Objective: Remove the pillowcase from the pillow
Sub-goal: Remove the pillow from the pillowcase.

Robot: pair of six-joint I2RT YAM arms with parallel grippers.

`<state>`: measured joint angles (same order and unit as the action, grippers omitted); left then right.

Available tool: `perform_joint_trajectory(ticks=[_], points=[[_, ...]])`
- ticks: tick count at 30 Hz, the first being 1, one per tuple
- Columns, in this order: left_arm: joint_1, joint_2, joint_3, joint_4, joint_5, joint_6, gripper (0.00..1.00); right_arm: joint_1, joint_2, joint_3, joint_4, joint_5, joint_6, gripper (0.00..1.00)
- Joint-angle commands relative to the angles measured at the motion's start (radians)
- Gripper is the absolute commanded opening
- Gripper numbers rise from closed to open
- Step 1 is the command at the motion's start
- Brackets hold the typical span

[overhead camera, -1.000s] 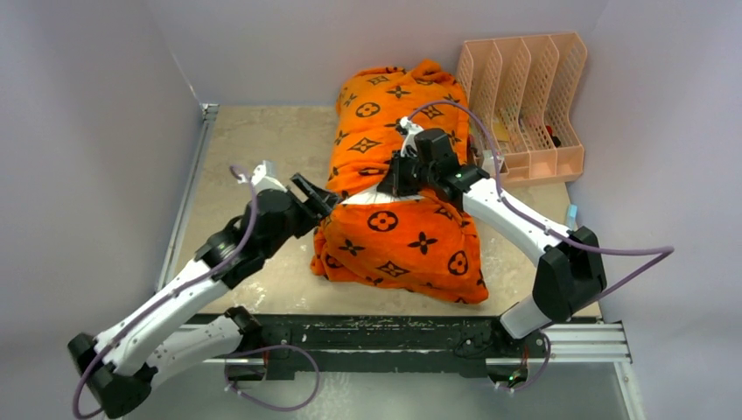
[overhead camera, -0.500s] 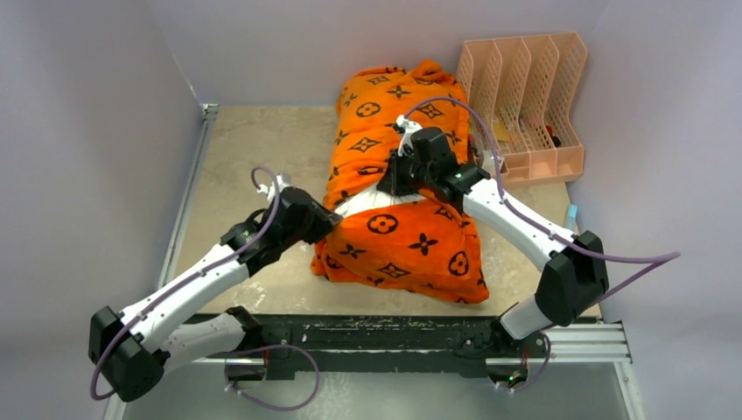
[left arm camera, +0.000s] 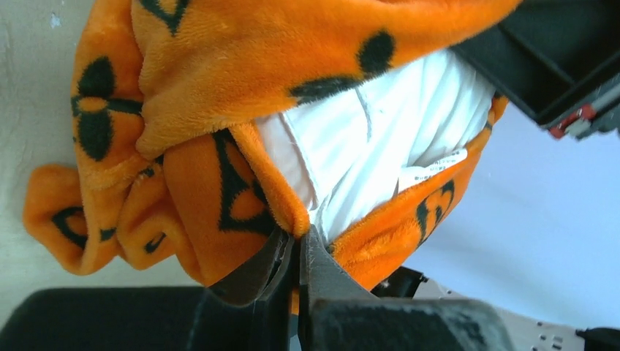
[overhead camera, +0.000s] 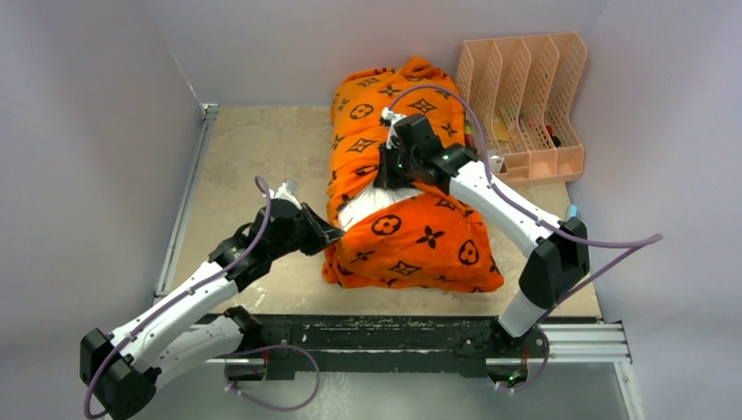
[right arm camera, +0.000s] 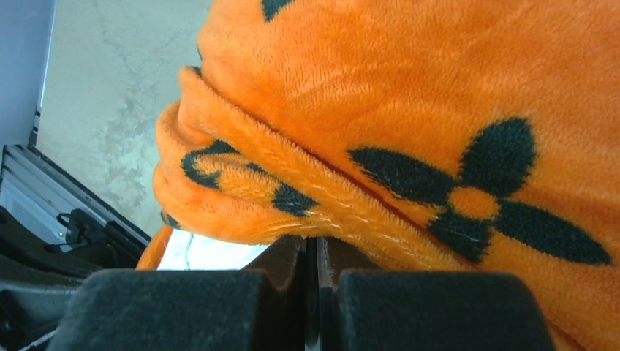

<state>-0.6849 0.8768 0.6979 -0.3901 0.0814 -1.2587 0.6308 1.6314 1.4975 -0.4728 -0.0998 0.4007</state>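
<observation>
The orange pillowcase [overhead camera: 420,241] with black motifs lies bunched in two parts down the middle of the table. Between them a strip of the white pillow [overhead camera: 374,203] shows. My left gripper [overhead camera: 337,234] is at the near part's left edge, shut on the hem of the pillowcase [left arm camera: 219,183], with the pillow [left arm camera: 380,139] bare just beyond the fingertips. My right gripper [overhead camera: 382,171] sits on top at the gap, shut on a fold of the pillowcase [right arm camera: 409,110]. A sliver of pillow [right arm camera: 208,252] shows under that fold.
A peach mesh file organiser [overhead camera: 525,87] stands at the back right, close beside the pillowcase's far end. Grey walls close in the table on the left, back and right. A black rail [overhead camera: 394,337] runs along the near edge.
My left gripper moved down and toward the near side at the pillowcase's edge and closed on it. The right gripper, still shut, shifted back and left with its fold, and the near part slid slightly right.
</observation>
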Motion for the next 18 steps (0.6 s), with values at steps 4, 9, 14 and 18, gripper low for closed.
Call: perform_joint_trajectory(ticks=[4, 9, 14, 18], points=[[-0.029, -0.015, 0.036, -0.16, 0.204, 0.161, 0.0, 0.001, 0.07, 0.182, 0.222, -0.132, -0.1, 0.01], [-0.028, -0.003, -0.027, -0.008, 0.118, 0.101, 0.0, 0.021, -0.068, 0.03, 0.129, -0.233, -0.123, 0.6], [-0.03, 0.034, -0.068, 0.103, 0.131, 0.11, 0.0, 0.023, -0.274, -0.065, 0.029, -0.048, -0.05, 0.7], [-0.031, 0.095, -0.061, 0.14, 0.196, 0.181, 0.0, 0.056, -0.416, -0.149, -0.14, 0.301, 0.156, 0.71]])
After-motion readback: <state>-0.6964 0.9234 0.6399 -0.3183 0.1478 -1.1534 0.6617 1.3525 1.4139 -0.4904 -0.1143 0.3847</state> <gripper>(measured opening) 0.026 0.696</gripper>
